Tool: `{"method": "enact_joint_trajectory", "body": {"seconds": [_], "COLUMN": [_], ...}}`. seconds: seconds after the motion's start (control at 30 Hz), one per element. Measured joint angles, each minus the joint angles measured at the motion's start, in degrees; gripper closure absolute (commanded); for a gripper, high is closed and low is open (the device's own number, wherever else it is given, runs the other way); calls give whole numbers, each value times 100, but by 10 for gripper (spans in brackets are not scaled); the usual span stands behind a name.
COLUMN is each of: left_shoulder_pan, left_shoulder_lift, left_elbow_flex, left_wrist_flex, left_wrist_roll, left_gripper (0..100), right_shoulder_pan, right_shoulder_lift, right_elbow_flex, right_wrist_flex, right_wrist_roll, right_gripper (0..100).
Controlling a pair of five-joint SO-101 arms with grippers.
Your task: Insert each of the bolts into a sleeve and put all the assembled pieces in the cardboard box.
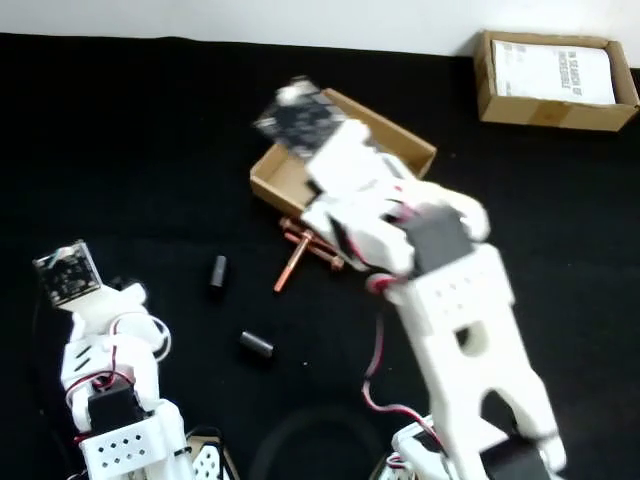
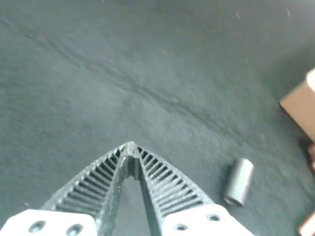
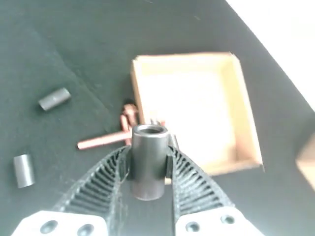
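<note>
My right gripper (image 3: 147,157) is shut on a dark sleeve (image 3: 146,160), held upright with its open bore facing up, just above the near edge of the cardboard box (image 3: 246,113). Copper bolts (image 3: 106,140) lie on the black mat beside the box; in the high view the bolts (image 1: 305,250) sit just in front of the cardboard box (image 1: 275,180), under the right arm (image 1: 380,215). Two loose sleeves (image 1: 217,272) (image 1: 256,346) lie on the mat. My left gripper (image 2: 129,150) is shut and empty, low over the mat, with one sleeve (image 2: 238,181) off to its side.
A second cardboard box (image 1: 555,80) holding a white printed sheet stands at the far right on the mat's edge. The black mat (image 1: 130,150) is bare on the far left. A box corner (image 2: 302,103) shows in the left wrist view.
</note>
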Motion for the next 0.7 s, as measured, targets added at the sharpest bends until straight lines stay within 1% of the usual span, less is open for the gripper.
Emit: {"method": "enact_joint_trajectory", "body": {"seconds": [0.17,0.3,0.37,0.53,0.7], "left_shoulder_pan": [492,897,1081,1530,1996], "left_shoulder_lift": [0,0,0,0,0], "left_elbow_flex": [0,0,-26,-360,-897], "left_wrist_flex": [316,598,774,1204,1424], "left_wrist_roll": [0,0,-114,-501,-712], "left_gripper": [990,990,990,990,990], "right_shoulder_pan": [826,1468,1688,2092,2734], "right_shoulder_lift": [-1002,-2040,-2655,-4440,-6418], "right_elbow_flex": [229,1116,1697,3376,5196], "right_wrist_flex": [527,545,545,440,-369], "right_wrist_roll": [-835,-1415,-1618,-1925,-1943], "right_gripper": [992,992,992,992,992]}}
